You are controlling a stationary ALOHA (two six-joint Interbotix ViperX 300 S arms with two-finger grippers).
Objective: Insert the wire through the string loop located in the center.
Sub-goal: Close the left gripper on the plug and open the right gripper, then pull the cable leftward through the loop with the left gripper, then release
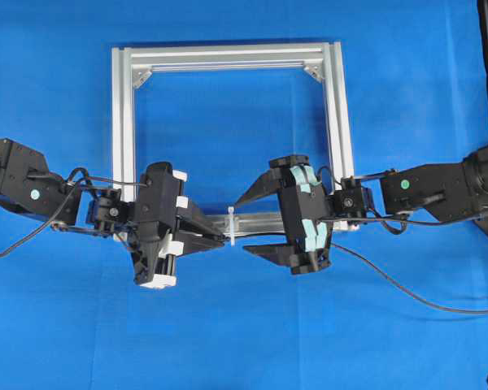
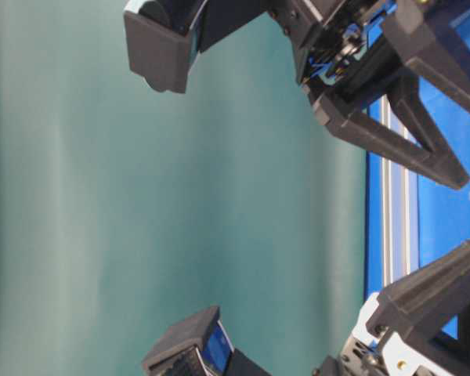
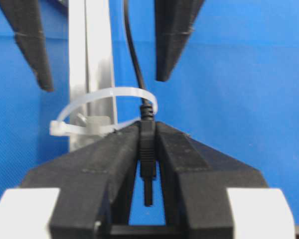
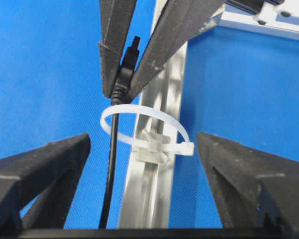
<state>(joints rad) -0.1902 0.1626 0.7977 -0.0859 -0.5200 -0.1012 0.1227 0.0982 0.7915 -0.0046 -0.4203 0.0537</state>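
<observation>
You see a plain bright-blue bench (image 1: 244, 341) under a square silver aluminium frame (image 1: 228, 57). The thin flexible wire (image 4: 111, 169) is black, its plug tip dark. The small plastic string loop (image 4: 144, 122) is translucent white. Both tools are matte black.

Wire (image 4: 110, 169) cut off by bottom edge, rest unseen

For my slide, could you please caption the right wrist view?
Left claw grips the wire threaded through the string loop.
</observation>
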